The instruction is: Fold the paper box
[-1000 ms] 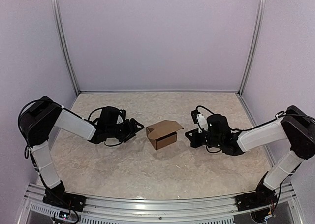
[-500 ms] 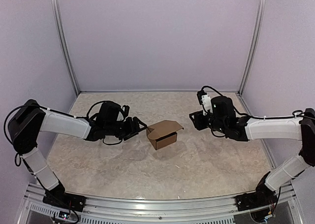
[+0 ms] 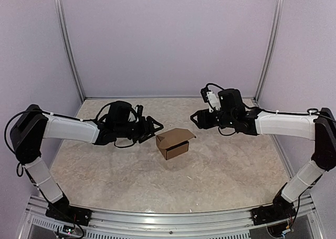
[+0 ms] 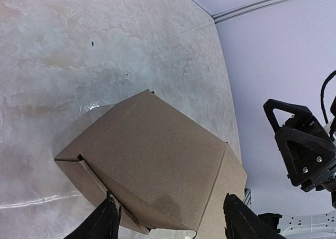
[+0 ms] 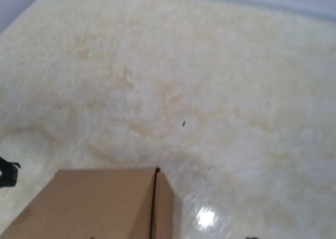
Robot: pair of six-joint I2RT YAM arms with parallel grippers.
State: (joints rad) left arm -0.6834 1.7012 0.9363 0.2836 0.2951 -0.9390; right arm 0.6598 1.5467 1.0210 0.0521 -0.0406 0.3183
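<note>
Both arms have closed in: brown cardboard paper box (image 3: 173, 143) sits just ahead of wide-open, empty left fingers (image 4: 105, 224); right fingers (image 3: 196, 118) open, any motion in them unreadable; lid-pressing likely next.

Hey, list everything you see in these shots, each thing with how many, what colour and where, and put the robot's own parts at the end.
paper box: one, brown, mid-table between the two grippers, top flap ajar.
table: one, mottled beige, under everything.
walls: three, pale lilac, at the back and both sides.
frame posts: two, silver, at the back corners.
rail: one, silver, along the near edge.
arms: two, white and black, reaching in from either side.
left gripper: one, black, open, just left of the box.
right gripper: one, black, open, right of the box and farther back.
</note>
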